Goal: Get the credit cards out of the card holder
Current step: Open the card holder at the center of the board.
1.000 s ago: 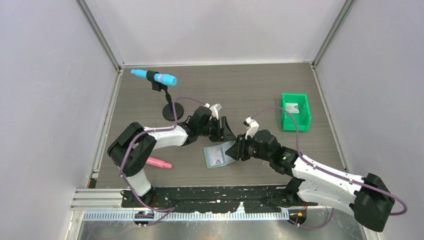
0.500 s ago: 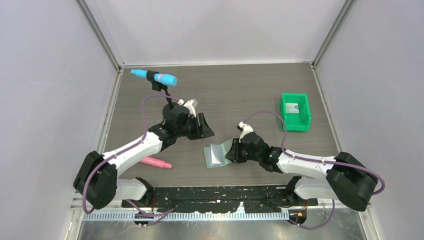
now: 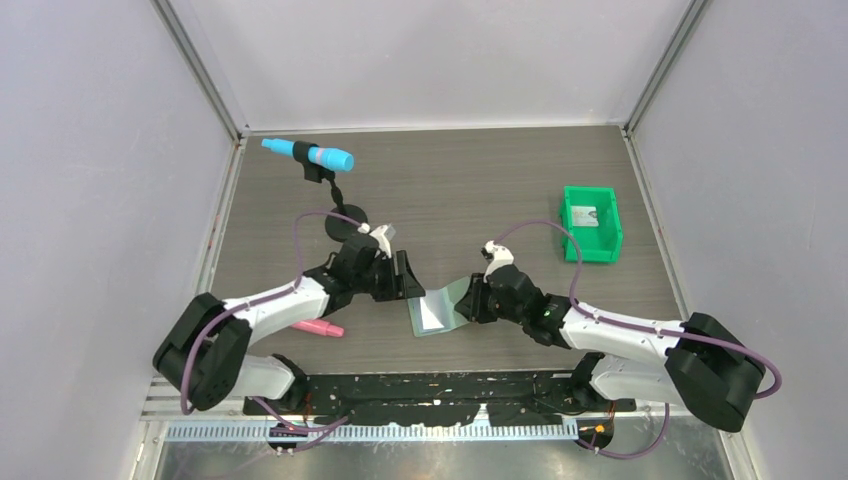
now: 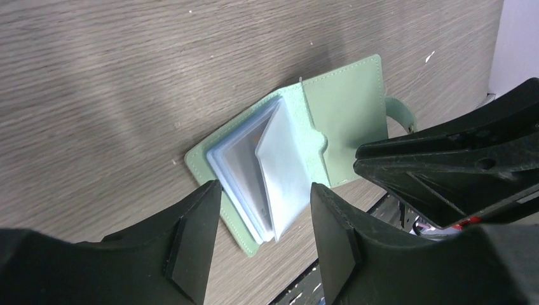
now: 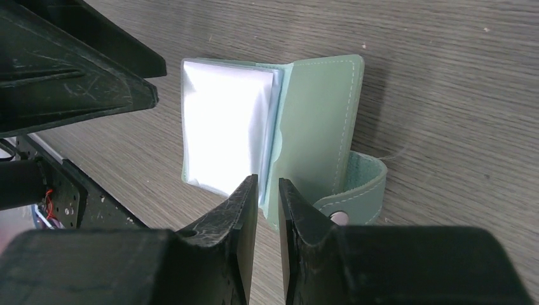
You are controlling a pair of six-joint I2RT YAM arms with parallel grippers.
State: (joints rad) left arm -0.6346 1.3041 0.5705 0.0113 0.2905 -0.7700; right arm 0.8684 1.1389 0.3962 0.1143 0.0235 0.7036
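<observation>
table (image 3: 500,175): grey wood grain, carrying everything below.
left arm: a second earlier it reached in over the far edge of the card holder (image 3: 437,312). Half a second earlier it had pulled back a little to the left. At this moment it was back, low and just left of the holder.
right arm: it stayed low on the holder's right side in all three top views.
green bin (image 3: 610,243): far right, well apart from the holder and unmoved. One of the credit cards (image 3: 587,214) lay flat inside it the whole time.
left fingers (image 3: 410,280): spread wide and holding nothing. The left wrist view framed the open holder between them.
right fingers (image 3: 466,300): narrow, apparently pinched on the holder's near edge beside the spine.
card holder: near the middle of the table, between the two sets of fingers. A second earlier it lay open with its right side already tilted up. Now its left half lay flat and its right cover was tilted up off the table.
sleeves (image 4: 283,168): bluish, see-through, fanned up from the spine.
credit cards: a printed face showed in the left panel a second earlier. Glare now hid whether any sleeve was still loaded.
meaning: the holder looked held open and steady, and the left fingers seemed lined up to draw out another card, if one remained.
</observation>
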